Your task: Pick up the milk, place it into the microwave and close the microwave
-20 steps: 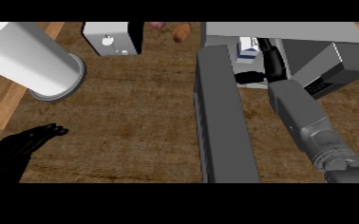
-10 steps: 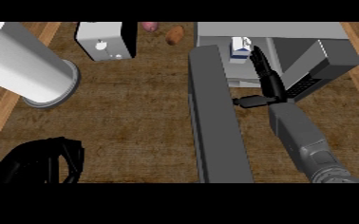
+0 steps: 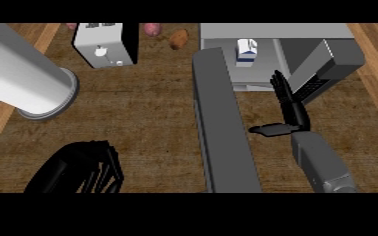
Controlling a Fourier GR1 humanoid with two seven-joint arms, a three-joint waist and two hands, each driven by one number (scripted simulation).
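the milk (image 3: 246,52) stands upright inside the open microwave (image 3: 275,30), near the left of its cavity. it is a small white carton with a blue band across its lower part, and any print on it is too small to read. the microwave door (image 3: 221,130) is swung wide open, a long grey slab running from the oven's left corner towards the view's lower edge.

the right hand (image 3: 289,107) is just in front of the cavity, to the right of the door. its fingers are straight and point at the oven, its thumb (image 3: 266,129) sticks out to the left, and it holds nothing. the left hand (image 3: 74,169) shows at the lower left, fingers curled side by side, also holding nothing.

a dark panel (image 3: 317,86) on the microwave's right side carries marks that cannot be made out. at upper left stands a white box (image 3: 100,45) with a black side and small dark marks on top, unreadable. left of it lies a large pale cylinder (image 3: 33,82). a brown lump (image 3: 179,39) and a pinkish one (image 3: 151,28) sit near the back.

the counter (image 3: 148,105) is dark brown wood grain, with paler wood (image 3: 365,35) along its right edge.
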